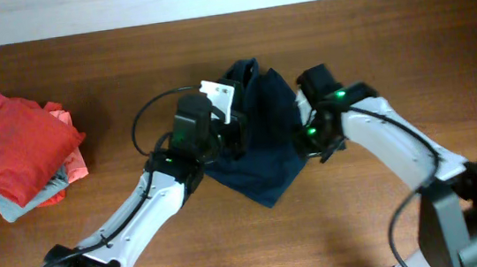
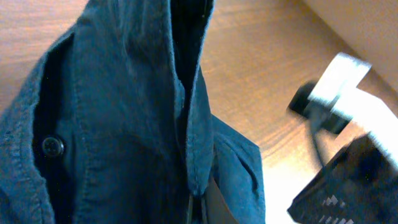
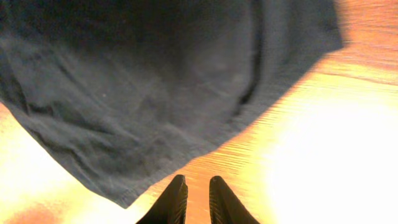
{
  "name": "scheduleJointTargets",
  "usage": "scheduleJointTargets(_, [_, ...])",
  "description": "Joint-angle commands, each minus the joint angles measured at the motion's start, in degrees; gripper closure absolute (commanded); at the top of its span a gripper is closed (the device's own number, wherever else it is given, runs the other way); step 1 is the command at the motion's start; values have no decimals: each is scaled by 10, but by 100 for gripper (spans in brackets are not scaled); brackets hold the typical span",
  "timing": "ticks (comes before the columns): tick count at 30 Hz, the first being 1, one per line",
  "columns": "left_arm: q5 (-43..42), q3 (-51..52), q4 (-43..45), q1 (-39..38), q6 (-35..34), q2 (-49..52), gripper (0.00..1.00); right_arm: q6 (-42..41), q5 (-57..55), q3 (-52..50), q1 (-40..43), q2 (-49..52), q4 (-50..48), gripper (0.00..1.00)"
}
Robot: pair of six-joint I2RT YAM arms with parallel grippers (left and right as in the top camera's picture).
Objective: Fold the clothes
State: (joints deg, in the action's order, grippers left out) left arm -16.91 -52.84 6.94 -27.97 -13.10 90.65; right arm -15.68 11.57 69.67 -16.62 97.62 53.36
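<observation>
The clothes (image 1: pixel 261 140), one dark navy garment, lie bunched in the middle of the table between both arms. My left gripper (image 1: pixel 231 132) is at the garment's left upper side. In the left wrist view the blue fabric (image 2: pixel 124 124) hangs close to the camera with a dark button (image 2: pixel 53 146) showing, and a fold is pinched in the shut left gripper (image 2: pixel 198 210). My right gripper (image 1: pixel 311 135) is at the garment's right edge. In the right wrist view the right gripper (image 3: pixel 198 182) stands slightly open over bare wood, just short of the garment's hem (image 3: pixel 143 124), with nothing between its fingers.
A pile of folded red, coral and light blue garments (image 1: pixel 18 148) sits at the table's left. The wooden table (image 1: pixel 407 45) ends at a pale wall along the top. The right arm (image 2: pixel 348 162) shows blurred in the left wrist view.
</observation>
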Motion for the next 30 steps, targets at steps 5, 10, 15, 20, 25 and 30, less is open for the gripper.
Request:
scheduleJointTargets(5, [-2,-11,0,-55,-1,43,99,3,-19,0,22,-32,23,81])
scheduleJointTargets(10, [-2,-11,2,-89,-1,84,87,-10,-45,0,21,-32,29,81])
scheduleJointTargets(15, [-3,-11,12,-121,-1,97,56,-14,-63,0,21,-32,35,77])
scheduleJointTargets(20, [-1,-11,12,-128,48,89,36,-13,-62,0,21,-32,40,71])
scheduleJointTargets(25, [48,-11,-24,-73,64,36,36,-13,-62,0,21,-32,37,58])
scheduleJointTargets(30, [84,-11,-61,17,66,-5,36,-13,-63,0,26,-31,-19,43])
